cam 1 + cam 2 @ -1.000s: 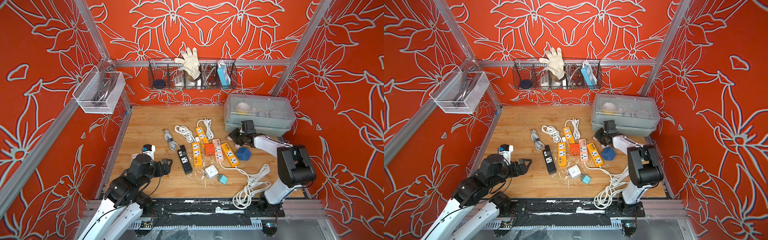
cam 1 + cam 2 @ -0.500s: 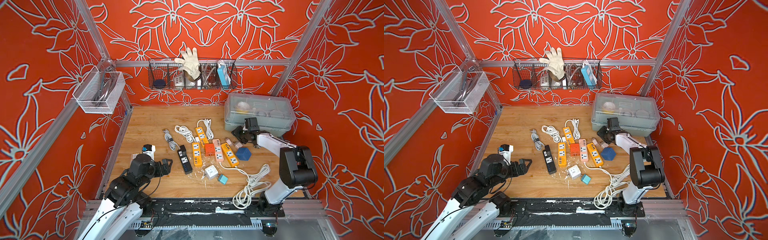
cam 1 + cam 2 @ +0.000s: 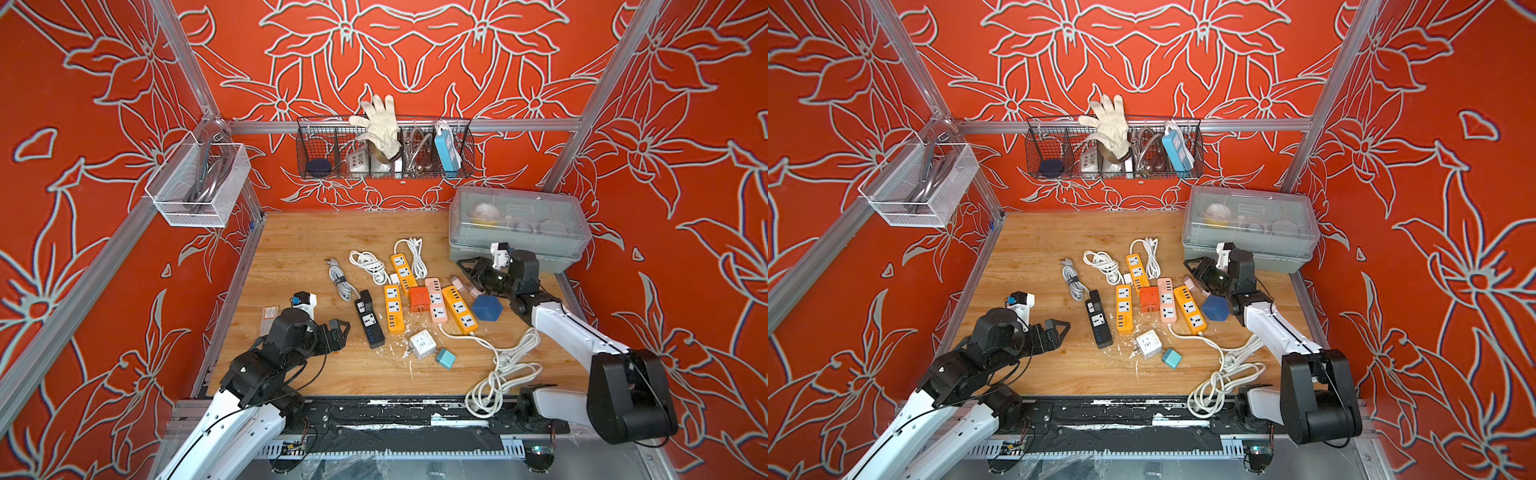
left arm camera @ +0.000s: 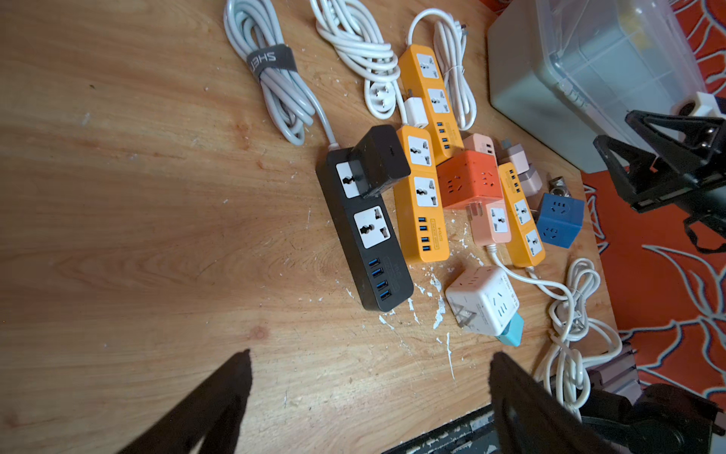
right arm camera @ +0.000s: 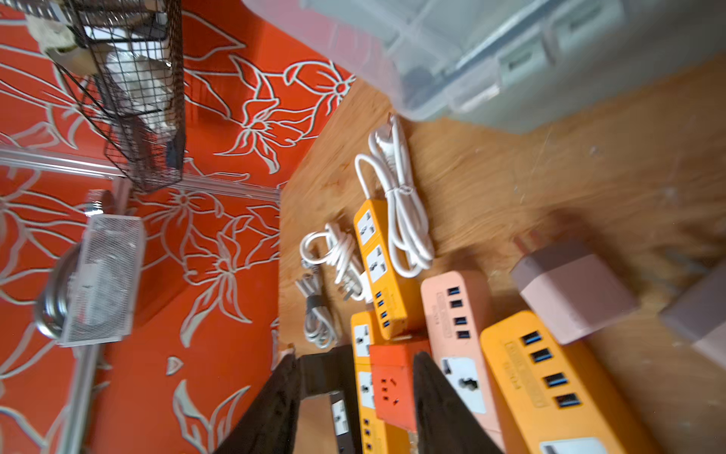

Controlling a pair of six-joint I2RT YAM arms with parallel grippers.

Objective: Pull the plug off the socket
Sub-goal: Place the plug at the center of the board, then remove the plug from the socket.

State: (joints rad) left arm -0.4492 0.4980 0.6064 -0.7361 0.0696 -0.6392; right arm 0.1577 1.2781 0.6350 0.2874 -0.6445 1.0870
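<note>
The right pincer hangs over the wooden worktop with its two black fingers apart and nothing between them. Through the gap, the right wrist view shows an orange cube socket and parts of a yellow-orange and a black power strip lying beyond the tips. The pale mauve square plug lies on the worktop just off to one side of this pincer, outside its fingers, with its prongs showing and out of any socket. It lies right by the USB end of the long yellow-orange power strip; whether the two touch I cannot tell. A second mauve plug lies just past it, cut off by the frame edge. A salmon-pink power strip lies between the yellow-orange strip and the orange cube. A dark blue cube socket rests beside this pincer's wrist, and a grey lidded plastic box stands close behind it.

The left pincer hovers over bare wood, its fingers spread wide and empty. Ahead of it, well apart, lies a black power strip with a black block adapter seated in the socket farthest from the pincer. Nearer one finger sit a white cube socket and a small teal plug touching it.
</note>
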